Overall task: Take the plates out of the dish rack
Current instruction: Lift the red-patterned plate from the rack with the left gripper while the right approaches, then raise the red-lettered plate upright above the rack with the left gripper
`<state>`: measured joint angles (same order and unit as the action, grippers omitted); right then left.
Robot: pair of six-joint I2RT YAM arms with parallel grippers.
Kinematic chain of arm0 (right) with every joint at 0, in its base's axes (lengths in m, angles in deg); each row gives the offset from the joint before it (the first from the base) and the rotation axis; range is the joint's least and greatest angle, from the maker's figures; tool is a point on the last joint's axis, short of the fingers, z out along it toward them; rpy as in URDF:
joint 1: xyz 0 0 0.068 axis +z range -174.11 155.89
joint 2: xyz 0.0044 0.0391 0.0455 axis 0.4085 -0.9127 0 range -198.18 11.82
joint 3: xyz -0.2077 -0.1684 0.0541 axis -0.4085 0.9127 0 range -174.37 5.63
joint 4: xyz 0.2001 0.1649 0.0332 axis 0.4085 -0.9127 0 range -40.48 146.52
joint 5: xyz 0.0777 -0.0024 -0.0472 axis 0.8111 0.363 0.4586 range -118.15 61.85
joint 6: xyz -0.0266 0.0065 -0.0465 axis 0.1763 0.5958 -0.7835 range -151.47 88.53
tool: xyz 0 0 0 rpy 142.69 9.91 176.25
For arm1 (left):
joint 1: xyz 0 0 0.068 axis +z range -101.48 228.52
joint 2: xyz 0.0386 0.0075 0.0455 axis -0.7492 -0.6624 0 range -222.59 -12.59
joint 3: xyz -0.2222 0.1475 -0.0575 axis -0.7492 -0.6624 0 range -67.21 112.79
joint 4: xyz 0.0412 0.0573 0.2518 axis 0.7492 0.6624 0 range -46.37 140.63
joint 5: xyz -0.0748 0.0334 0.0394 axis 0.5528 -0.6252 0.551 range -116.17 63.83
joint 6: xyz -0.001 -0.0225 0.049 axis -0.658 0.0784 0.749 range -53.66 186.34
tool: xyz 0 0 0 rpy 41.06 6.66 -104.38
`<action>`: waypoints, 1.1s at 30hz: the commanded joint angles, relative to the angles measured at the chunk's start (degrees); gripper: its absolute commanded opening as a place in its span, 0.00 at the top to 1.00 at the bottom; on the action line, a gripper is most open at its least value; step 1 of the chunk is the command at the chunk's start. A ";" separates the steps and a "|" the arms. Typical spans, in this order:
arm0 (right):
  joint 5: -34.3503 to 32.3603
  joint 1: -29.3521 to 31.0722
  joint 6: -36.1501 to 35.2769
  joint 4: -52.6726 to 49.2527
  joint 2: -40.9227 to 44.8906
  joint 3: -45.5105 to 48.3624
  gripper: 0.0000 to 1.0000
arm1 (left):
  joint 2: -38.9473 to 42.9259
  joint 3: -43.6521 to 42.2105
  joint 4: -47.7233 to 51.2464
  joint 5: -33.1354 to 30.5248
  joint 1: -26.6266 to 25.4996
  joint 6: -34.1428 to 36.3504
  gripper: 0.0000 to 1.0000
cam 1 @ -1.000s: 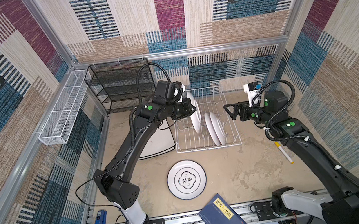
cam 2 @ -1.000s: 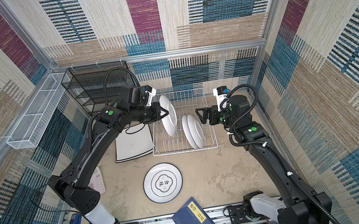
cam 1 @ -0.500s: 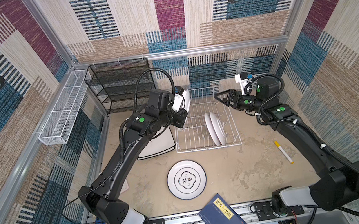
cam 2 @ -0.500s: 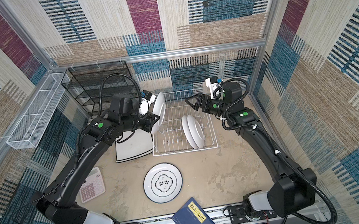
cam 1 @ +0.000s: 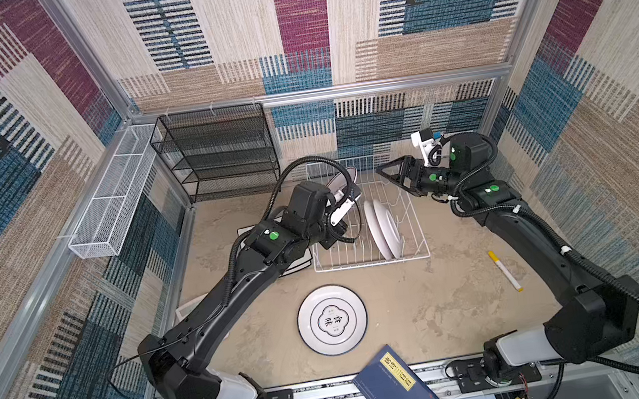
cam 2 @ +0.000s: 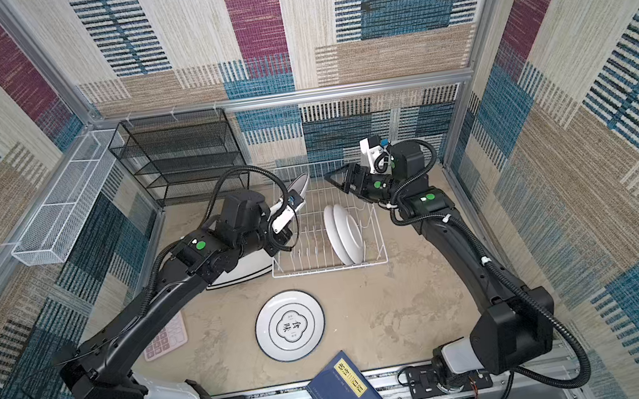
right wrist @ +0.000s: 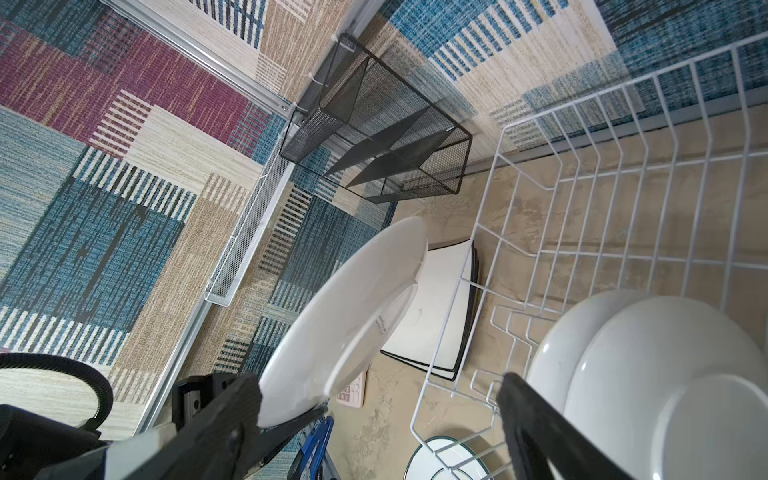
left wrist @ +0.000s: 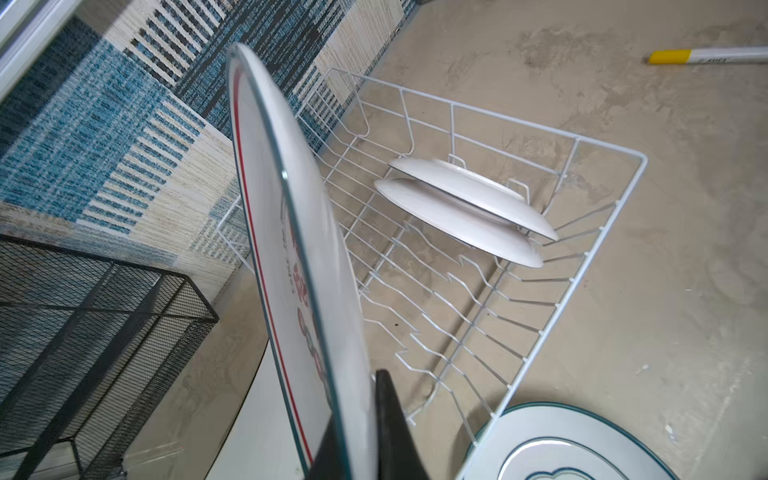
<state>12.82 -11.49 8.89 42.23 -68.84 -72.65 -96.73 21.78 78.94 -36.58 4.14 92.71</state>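
Your left gripper [left wrist: 361,424] clamps one plate [left wrist: 291,249] above the rack [cam 1: 360,265], your right gripper [cam 1: 389,176] gapes empty there, two plates [cam 1: 382,226] stand inside.

Dish rack [cam 1: 342,254] at the tabletop's [cam 1: 448,297] back edge: its left and middle tines stand bare, open from above. Two upright plates [cam 1: 384,223] fill its right side. A held plate [left wrist: 299,257] hangs over its back-left corner.

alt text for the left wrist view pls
A printed plate, held on edge by the left gripper, fills the foreground. Behind it, two white plates stand in the wire dish rack on a tan table; a flat plate lies beside the rack.
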 commanded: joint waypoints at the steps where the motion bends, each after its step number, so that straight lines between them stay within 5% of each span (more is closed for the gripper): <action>1: 0.70 0.58 -1.48 -0.96 -0.53 -0.91 0.08 | 0.51 -1.45 -7.33 -6.37 -1.74 6.80 1.00; 20: -2.30 3.10 -3.64 -6.64 -5.67 -0.91 0.20 | -0.19 -12.05 -23.00 -20.08 -10.56 22.02 1.00; 33: 0.23 3.89 -2.75 -5.50 -6.44 1.63 0.46 | -2.87 -14.97 -30.18 -26.05 -12.75 30.14 1.00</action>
<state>11.35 -7.66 5.78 35.33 -75.18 -71.36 -99.57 7.02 55.31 -59.93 -8.60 120.29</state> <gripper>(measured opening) 0.551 0.093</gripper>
